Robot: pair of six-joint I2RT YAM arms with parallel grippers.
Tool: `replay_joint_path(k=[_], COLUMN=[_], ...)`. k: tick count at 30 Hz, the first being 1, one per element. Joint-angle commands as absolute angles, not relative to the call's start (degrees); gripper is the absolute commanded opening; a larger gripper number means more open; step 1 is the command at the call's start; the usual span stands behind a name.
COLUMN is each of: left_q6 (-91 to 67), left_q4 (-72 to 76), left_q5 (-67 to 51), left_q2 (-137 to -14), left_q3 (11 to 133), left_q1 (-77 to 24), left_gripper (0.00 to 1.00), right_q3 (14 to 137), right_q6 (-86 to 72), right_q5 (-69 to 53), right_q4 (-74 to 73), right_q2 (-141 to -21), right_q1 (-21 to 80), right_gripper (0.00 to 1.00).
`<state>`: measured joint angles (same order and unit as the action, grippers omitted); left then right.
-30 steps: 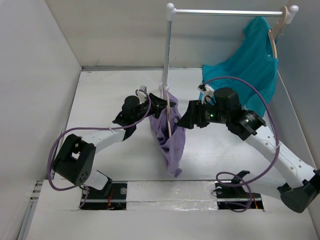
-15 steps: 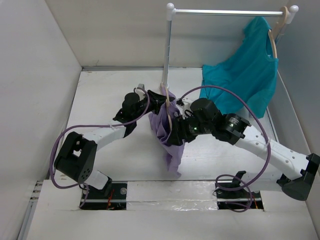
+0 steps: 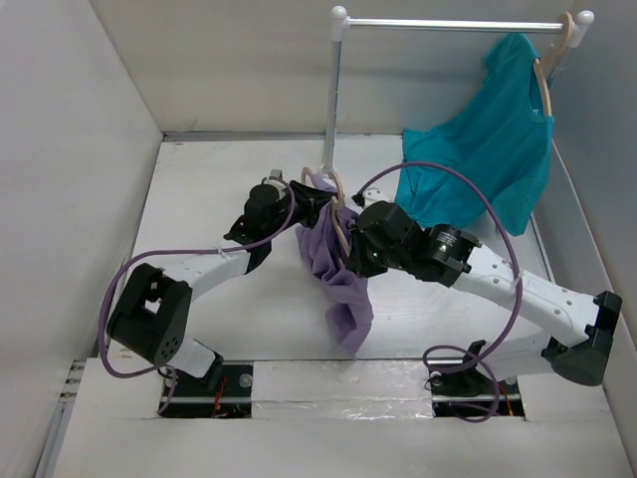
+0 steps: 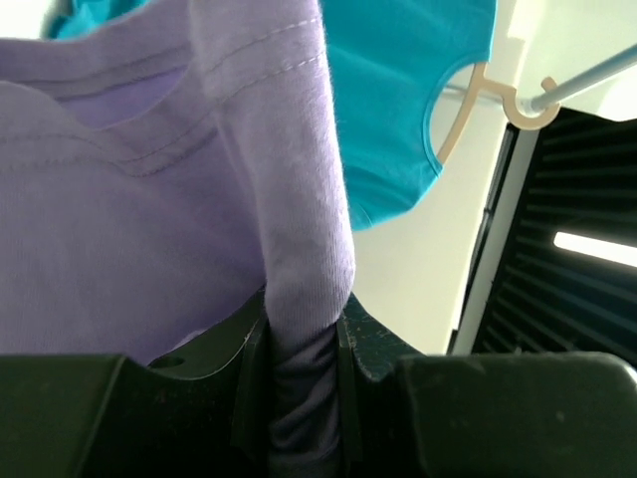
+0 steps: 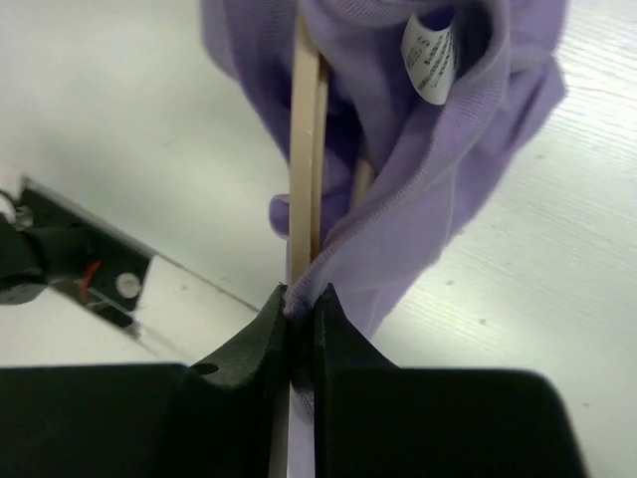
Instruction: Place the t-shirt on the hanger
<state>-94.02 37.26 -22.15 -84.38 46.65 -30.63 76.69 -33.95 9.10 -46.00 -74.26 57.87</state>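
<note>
The right gripper [image 5: 301,299] has been brought across and is now clamped on the hanger [image 5: 305,149], hem caught alongside. The left gripper [image 4: 299,334] is clenched on the t-shirt [image 4: 119,219], draped between both. Trapped fabric may be dragged, and the shoulder blocked.

Teal t-shirt [image 3: 488,149] hangs on a pale wooden hanger [image 3: 550,75], far right end of a white horizontal rail [image 3: 448,24]. The shirt's lower hem drapes onto the white tabletop [image 3: 199,199]. White upright pole [image 3: 333,100] carries the rail's left end. Plain white walls [image 3: 70,149] enclose the left side and the back.
</note>
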Motion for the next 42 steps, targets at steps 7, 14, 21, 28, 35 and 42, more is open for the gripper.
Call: replay_joint_path(k=[7, 14, 21, 28, 35, 42], left_q6=[-81.5, -67.4, -57.3, -54.4, -53.7, -51.3], left_q4=[30.2, 18.2, 10.9, 10.3, 12.3, 9.1], left_q5=[-23.2, -19.6, -16.2, -16.8, -18.8, -19.5], left_q2=[-80.9, -82.8, -82.0, -81.7, -82.1, -82.6], left_q3=[54.8, 63.5, 66.9, 66.4, 67.2, 70.0], left_q1=[-27.3, -23.9, -23.9, -23.9, -23.9, -23.9], left_gripper=[0.52, 0.70, 0.59, 0.61, 0.25, 0.43], right_q3=[79.3, 78.0, 76.9, 77.2, 76.5, 75.7], right_q6=[-30.2, -29.2, -28.6, -28.1, -28.3, -28.6], right_q5=[15.4, 8.0, 3.0, 0.4, 0.4, 0.4], right_q4=[-45.5, -44.0, -43.9, -43.2, -43.6, -44.6], right_q2=[-70.9, -66.5, -64.5, -64.7, -64.5, -64.1], right_q1=[58.5, 54.8, 49.8, 49.3, 48.8, 48.8], right_gripper=[0.00, 0.00, 0.00, 0.00, 0.00, 0.00])
